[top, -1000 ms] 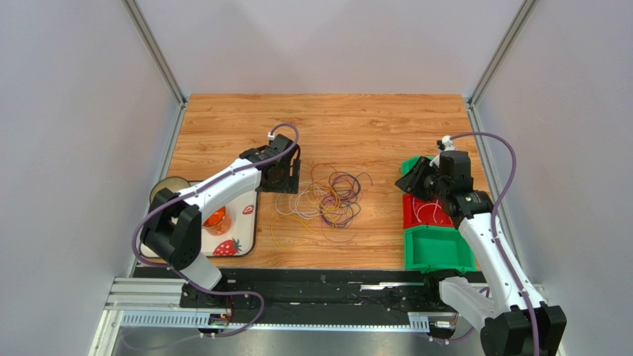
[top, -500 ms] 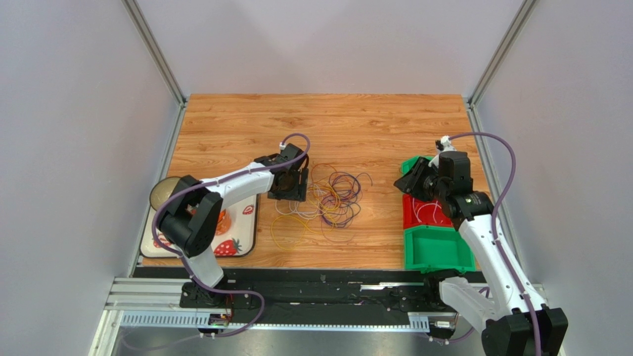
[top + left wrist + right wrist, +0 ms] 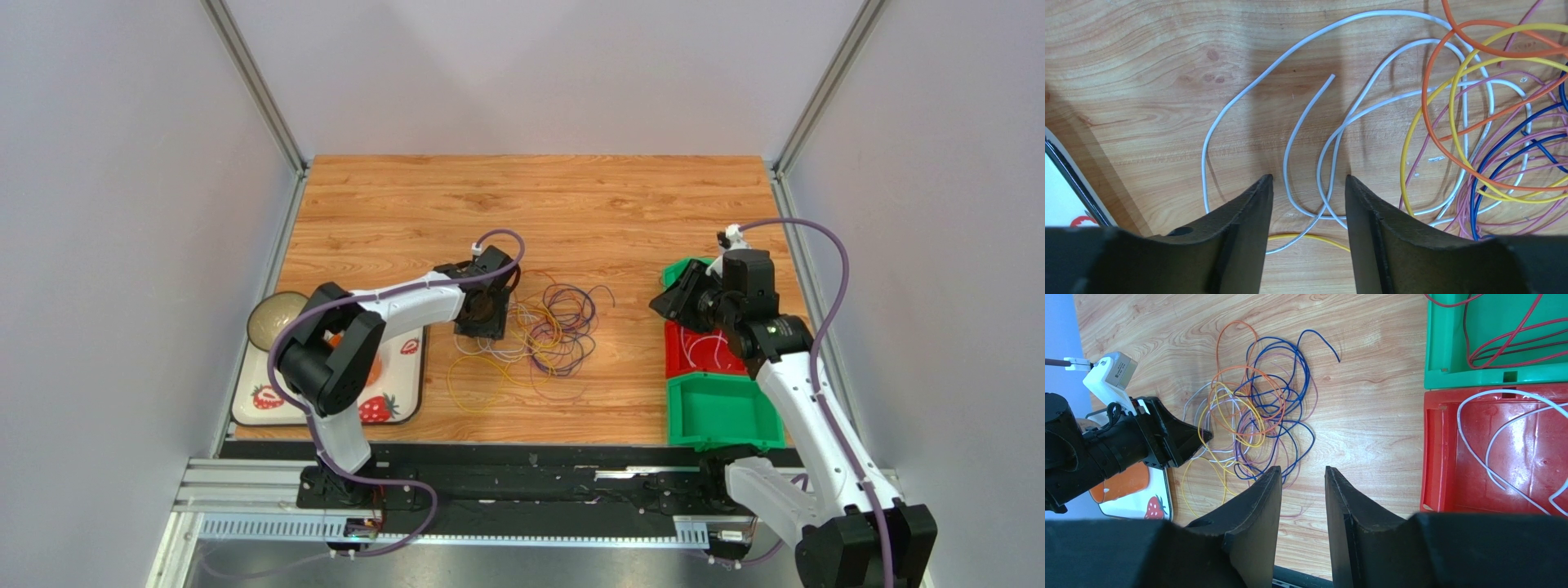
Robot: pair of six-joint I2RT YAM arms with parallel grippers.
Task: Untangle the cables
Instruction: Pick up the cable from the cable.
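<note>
The cables [image 3: 552, 328] lie as a loose tangle of orange, yellow, blue, purple and white loops on the wooden table. My left gripper [image 3: 481, 321] is at the tangle's left edge, low over the wood. In the left wrist view the left gripper [image 3: 1308, 180] is open, and loops of a white cable [image 3: 1315, 99] lie on the table between its fingers. The coloured cables [image 3: 1487, 153] spread out to its right. My right gripper [image 3: 687, 294] hangs open near the bins. In the right wrist view the right gripper [image 3: 1303, 471] holds nothing, with the tangle [image 3: 1254, 416] off to its left.
A red bin [image 3: 705, 355] holding white cable sits between two green bins [image 3: 724, 417], and the far one [image 3: 1487, 343] holds red cable. A strawberry-print tray [image 3: 399, 398] and a bowl [image 3: 272, 316] stand at the left.
My left gripper has moved right and down to the tangle's left edge, and its jaws have narrowed around the white loops. The right arm has not moved.
</note>
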